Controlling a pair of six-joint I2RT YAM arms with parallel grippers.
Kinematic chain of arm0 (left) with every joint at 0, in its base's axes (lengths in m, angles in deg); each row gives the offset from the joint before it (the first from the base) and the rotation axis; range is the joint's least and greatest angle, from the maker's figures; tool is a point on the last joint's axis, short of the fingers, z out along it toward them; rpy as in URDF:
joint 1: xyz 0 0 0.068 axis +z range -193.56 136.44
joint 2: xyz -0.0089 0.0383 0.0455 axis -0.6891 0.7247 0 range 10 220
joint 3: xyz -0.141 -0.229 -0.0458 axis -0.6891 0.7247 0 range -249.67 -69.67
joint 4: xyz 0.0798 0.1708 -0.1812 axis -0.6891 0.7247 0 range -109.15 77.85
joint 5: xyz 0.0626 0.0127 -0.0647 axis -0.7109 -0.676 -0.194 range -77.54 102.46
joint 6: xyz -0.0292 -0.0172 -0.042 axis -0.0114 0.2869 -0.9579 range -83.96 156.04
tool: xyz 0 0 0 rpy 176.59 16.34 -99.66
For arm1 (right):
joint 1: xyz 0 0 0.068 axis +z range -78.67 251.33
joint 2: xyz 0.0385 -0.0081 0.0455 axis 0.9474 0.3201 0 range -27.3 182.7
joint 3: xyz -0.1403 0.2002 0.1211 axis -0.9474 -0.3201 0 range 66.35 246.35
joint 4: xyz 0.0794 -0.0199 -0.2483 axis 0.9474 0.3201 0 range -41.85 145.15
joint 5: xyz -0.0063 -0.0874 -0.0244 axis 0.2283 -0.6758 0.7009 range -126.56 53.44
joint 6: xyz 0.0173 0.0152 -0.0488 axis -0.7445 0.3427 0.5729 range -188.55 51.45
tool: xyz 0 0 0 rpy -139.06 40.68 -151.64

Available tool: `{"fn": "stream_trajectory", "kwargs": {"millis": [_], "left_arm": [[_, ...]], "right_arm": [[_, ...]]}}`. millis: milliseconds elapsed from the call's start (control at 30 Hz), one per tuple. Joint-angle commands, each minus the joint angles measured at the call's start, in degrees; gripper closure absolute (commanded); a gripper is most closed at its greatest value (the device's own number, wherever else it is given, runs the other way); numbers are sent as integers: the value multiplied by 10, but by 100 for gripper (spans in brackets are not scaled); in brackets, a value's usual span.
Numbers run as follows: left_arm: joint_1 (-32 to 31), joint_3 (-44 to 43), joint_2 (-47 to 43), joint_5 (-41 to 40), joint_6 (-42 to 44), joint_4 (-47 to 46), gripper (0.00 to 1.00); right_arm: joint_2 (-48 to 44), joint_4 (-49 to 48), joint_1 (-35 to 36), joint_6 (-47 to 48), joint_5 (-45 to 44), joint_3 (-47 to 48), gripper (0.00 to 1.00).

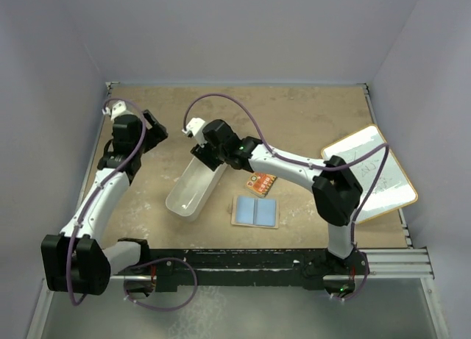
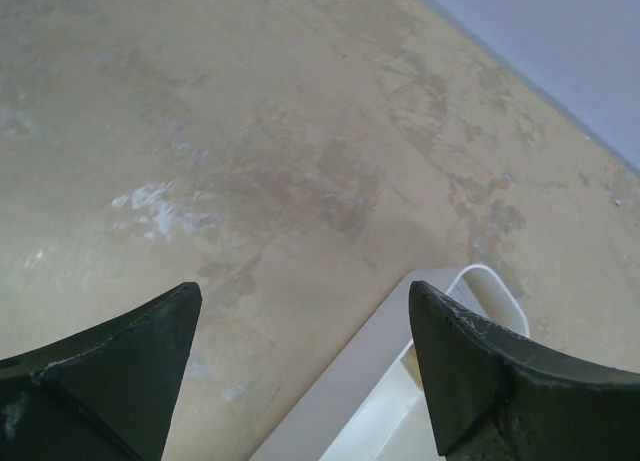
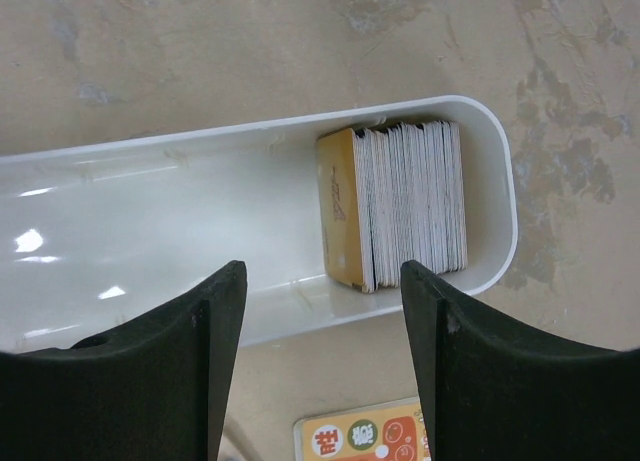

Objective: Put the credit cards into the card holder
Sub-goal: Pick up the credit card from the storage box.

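Though the holder lies open nearest the arms, the cards stand on edge, tightly packed, at the far end of the bin, beyond the packet, whose print is unreadable. They look light, stiff and slick, so a pinch across the top edges of a few seems best. Right gripper hangs spread and empty over them; left gripper, farther left, is spread too, holding nothing.
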Motion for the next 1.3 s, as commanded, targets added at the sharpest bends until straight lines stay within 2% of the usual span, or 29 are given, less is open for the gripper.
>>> {"fn": "stream_trajectory", "kwargs": {"millis": [0, 133, 300, 533, 733, 867, 1100, 1267], "left_arm": [[20, 47, -38, -28, -34, 56, 13], [20, 92, -112, -55, -30, 60, 9], [20, 130, -190, -97, -53, 62, 9], [20, 142, -257, -111, -50, 83, 10], [20, 146, -255, -101, -50, 76, 11], [20, 148, -246, -88, -52, 76, 12], [20, 152, -248, -82, -51, 74, 12], [20, 151, -249, -82, -49, 75, 12]], "right_arm": [[29, 28, -3, 38, -33, 59, 34], [66, 38, -3, 48, -42, 88, 34], [111, 46, -3, 71, -83, 115, 34], [145, 47, -3, 105, -132, 139, 36], [161, 31, -3, 136, -182, 140, 38], [159, 19, -4, 144, -185, 133, 41], [157, 15, -6, 144, -180, 138, 50], [150, 15, -10, 142, -174, 139, 62]]}}
